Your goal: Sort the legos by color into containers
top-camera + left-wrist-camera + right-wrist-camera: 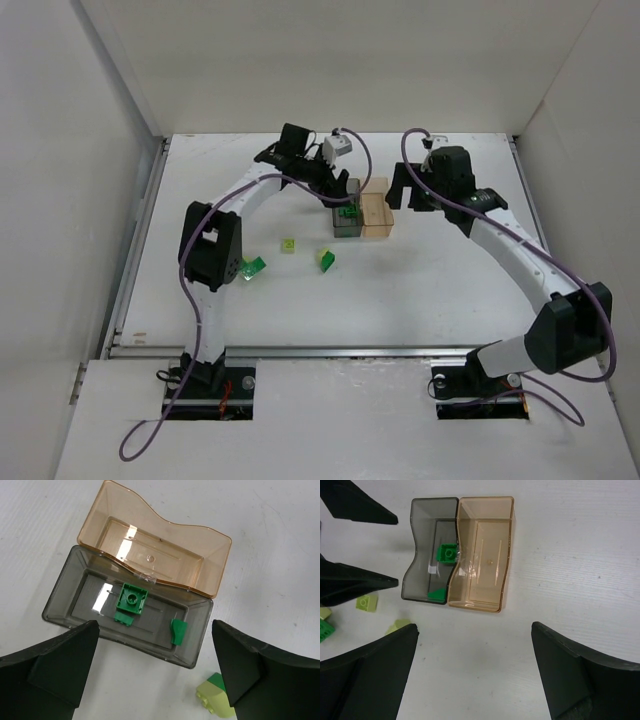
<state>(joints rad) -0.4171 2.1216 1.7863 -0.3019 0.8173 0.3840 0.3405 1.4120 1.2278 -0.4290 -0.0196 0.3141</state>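
The smoky grey container [344, 226] and the pale orange container [377, 215] stand side by side mid-table. In the left wrist view the grey container [145, 642] holds three dark green legos [132, 600] [177, 631], and the orange container [165, 565] is empty. My left gripper [155, 680] is open and empty, hovering over the grey container's left edge. A pale yellow-green lego [216, 697] with a green piece on it lies by its right finger. My right gripper [475, 680] is open and empty just right of the orange container [480, 555].
Loose legos lie on the table left of the containers: a pale one [289, 244], a yellow-green one [326, 259] and a green one [252, 268]. White walls enclose the table on the left, the back and the right.
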